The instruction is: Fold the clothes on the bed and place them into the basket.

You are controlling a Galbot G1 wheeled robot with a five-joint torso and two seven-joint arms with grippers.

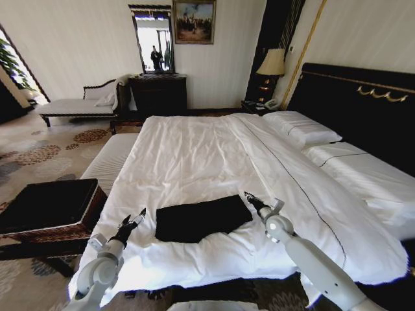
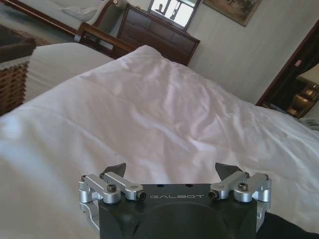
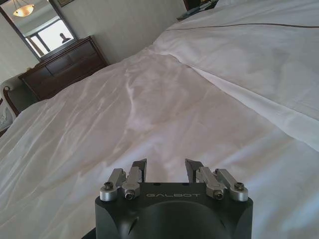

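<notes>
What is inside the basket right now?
Only the basket's black lining shows; nothing visibly lies on it, though its far depth is hidden. The folded shirt lies on the bed, between the left gripper and right gripper.

The word "GALBOT" stands in pale capital letters on the black housing of the left gripper (image 2: 172, 172), centred between its two finger mounts at about 6 o'clock in the left wrist view. The same "GALBOT" lettering stands on the black housing of the right gripper (image 3: 166, 169), also at 6 o'clock.
</notes>
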